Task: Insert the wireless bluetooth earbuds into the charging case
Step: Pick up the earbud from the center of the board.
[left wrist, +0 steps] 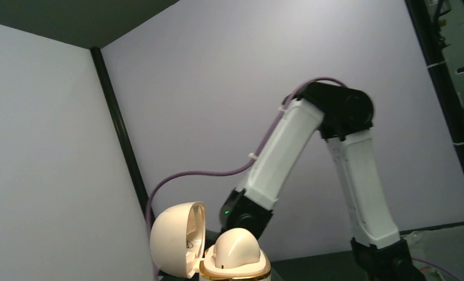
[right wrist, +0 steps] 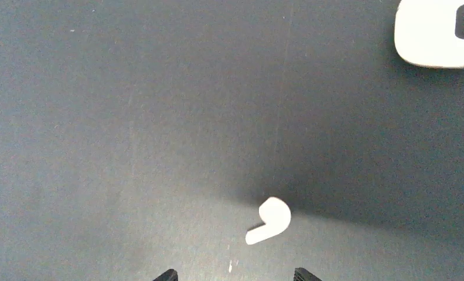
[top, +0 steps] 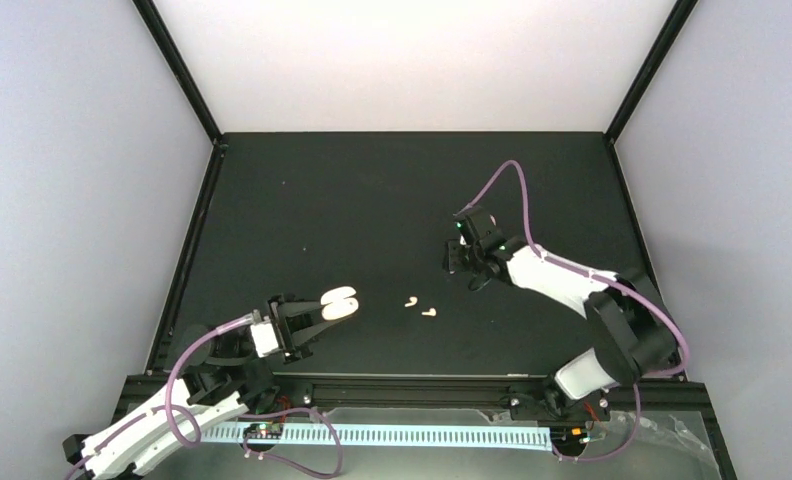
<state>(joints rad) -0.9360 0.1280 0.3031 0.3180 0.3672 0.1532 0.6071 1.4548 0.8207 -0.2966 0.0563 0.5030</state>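
My left gripper is shut on a cream charging case and holds it near the table's front left. In the left wrist view the case is open, with its lid swung left and a gold rim round the base. My fingers are out of that frame. Two tiny white earbuds lie on the black table right of the case. My right gripper is open, farther right and back. In the right wrist view one earbud lies just ahead of my right gripper, between its fingertips.
A white rounded object with a dark hole sits at the top right of the right wrist view; I cannot tell what it is. Black frame rails border the black table. The right arm rises behind the case.
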